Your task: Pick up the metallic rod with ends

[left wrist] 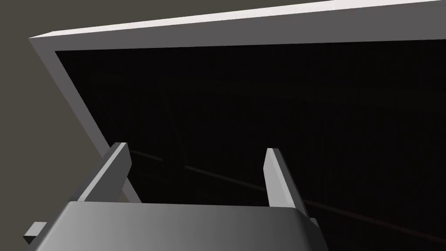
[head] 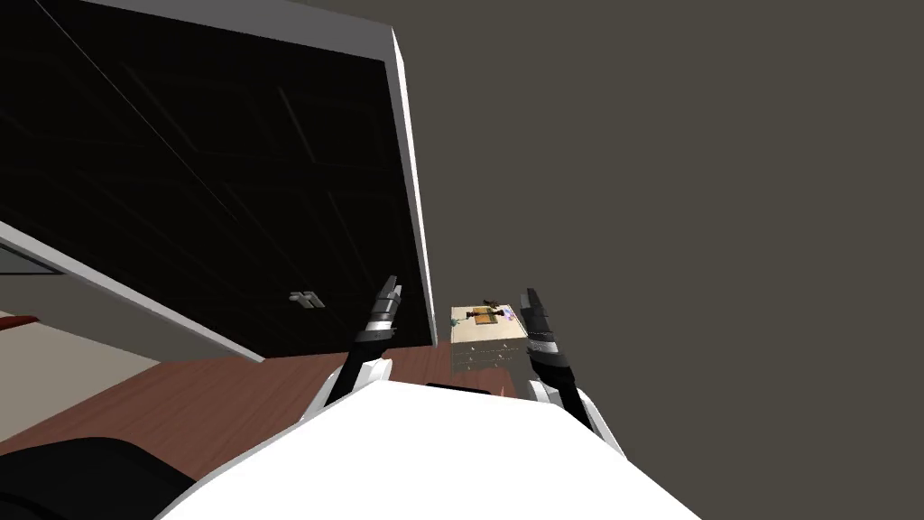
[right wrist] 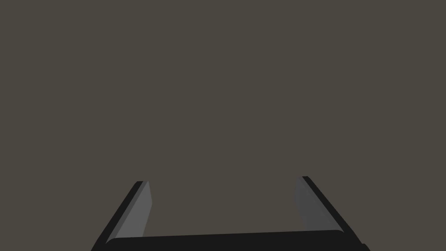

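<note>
Dark rod (head: 475, 313) is lying on the far dresser (head: 488, 348). Left claw (left wrist: 197, 147) and right claw (right wrist: 222, 179) are hovering spread, empty; close in before reaching.

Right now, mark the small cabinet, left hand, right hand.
small cabinet (head: 488, 352), head view, its drawer front.
left hand (left wrist: 197, 149), left wrist view, midway between fingertips.
right hand (right wrist: 222, 180), right wrist view, midway between fingertips.
</note>
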